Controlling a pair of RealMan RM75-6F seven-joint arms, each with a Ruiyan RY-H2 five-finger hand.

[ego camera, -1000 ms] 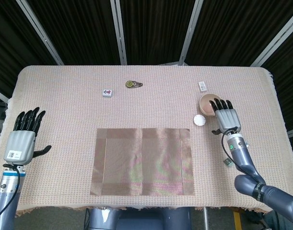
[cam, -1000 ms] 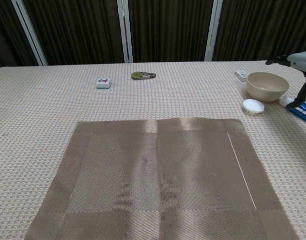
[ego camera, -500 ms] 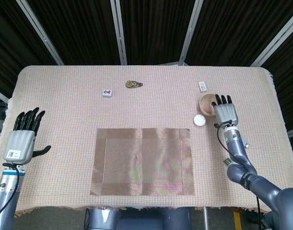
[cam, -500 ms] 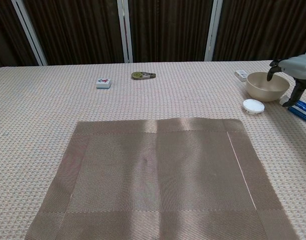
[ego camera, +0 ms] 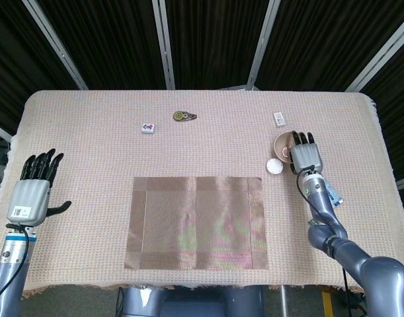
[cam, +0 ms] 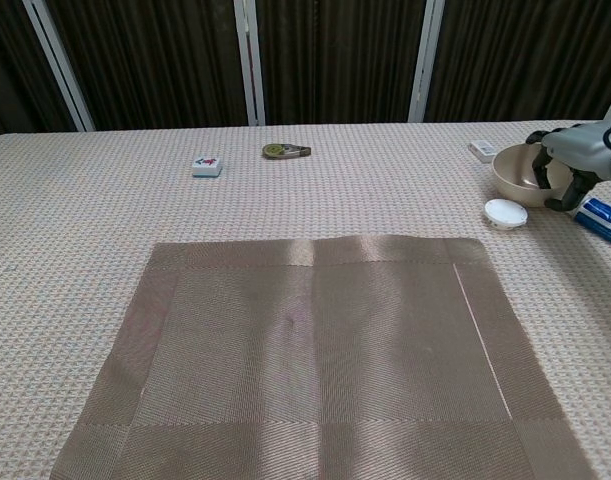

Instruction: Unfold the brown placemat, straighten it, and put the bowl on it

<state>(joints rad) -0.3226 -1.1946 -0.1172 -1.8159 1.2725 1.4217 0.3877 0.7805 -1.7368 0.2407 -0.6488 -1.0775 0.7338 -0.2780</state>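
Note:
The brown placemat (ego camera: 198,221) (cam: 315,350) lies unfolded and flat at the near middle of the table, with faint fold creases. To its far right stands the beige bowl (ego camera: 283,142) (cam: 515,175), upright on the cloth. My right hand (ego camera: 306,155) (cam: 575,160) is at the bowl's right rim, fingers reaching over into it and the thumb down along the outer wall; a firm grip does not show. My left hand (ego camera: 31,191) hovers open at the table's left edge, fingers spread, and appears only in the head view.
A white round lid (ego camera: 274,166) (cam: 505,212) lies just in front of the bowl. A blue packet (ego camera: 332,193) (cam: 605,215) lies by my right wrist. At the back are a small white box (ego camera: 280,118), a tape dispenser (ego camera: 184,116) and a mahjong tile (ego camera: 148,127).
My right hand has moved forward and down onto the bowl's right rim, its fingers now over the rim. The bowl, the placemat and my left hand have stayed put.

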